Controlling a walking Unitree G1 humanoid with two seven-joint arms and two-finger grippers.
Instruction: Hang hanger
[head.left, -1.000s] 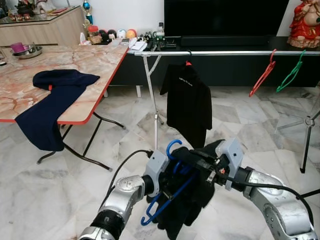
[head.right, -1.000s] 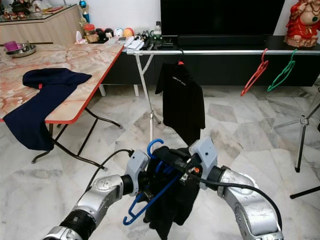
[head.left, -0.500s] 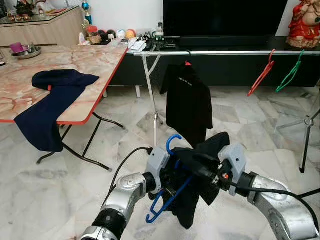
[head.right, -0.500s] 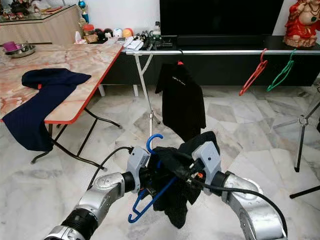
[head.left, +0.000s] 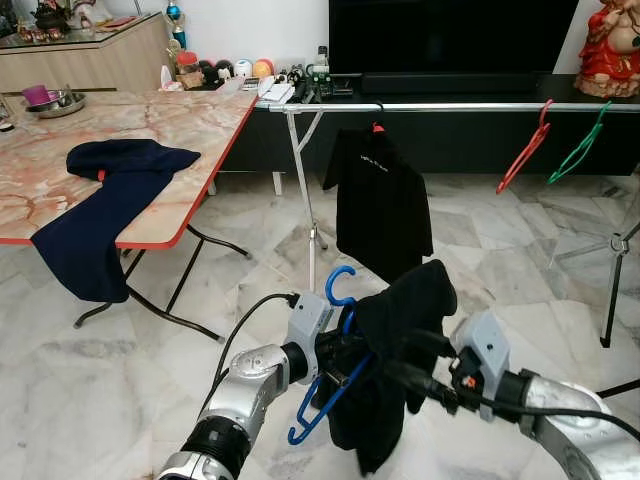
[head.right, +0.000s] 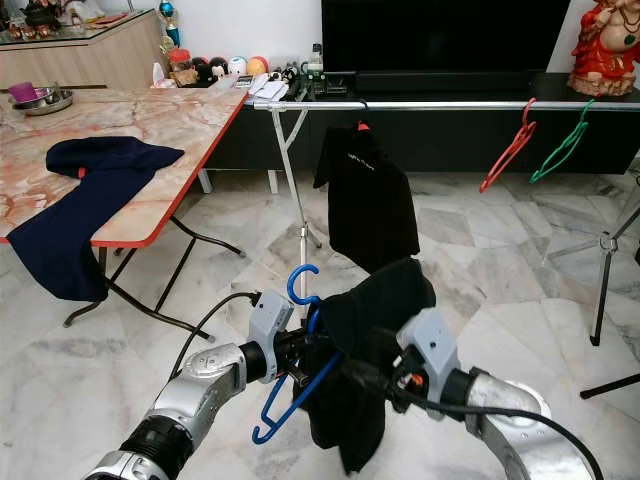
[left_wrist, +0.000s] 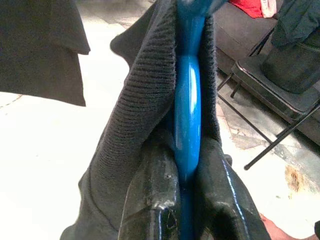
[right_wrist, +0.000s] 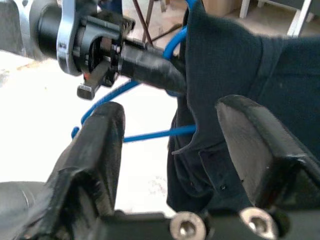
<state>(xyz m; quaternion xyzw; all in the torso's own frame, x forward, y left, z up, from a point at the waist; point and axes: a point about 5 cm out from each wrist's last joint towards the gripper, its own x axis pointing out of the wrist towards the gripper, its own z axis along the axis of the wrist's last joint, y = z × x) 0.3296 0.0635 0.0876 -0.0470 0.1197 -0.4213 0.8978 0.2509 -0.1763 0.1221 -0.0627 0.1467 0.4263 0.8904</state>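
Blue hanger (head.left: 330, 385) carrying a black shirt (head.left: 395, 350), low before the rail (head.left: 470, 106) | my left gripper (left_wrist: 182, 200) clenched on it for carrying | right gripper (right_wrist: 170, 145) released, clear of cloth.

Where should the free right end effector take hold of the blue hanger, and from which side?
Probably the bare lower bar of the blue hanger, approached from the robot's right. The black garment drapes over the upper part, and the left end effector already clamps the neck below the hook.
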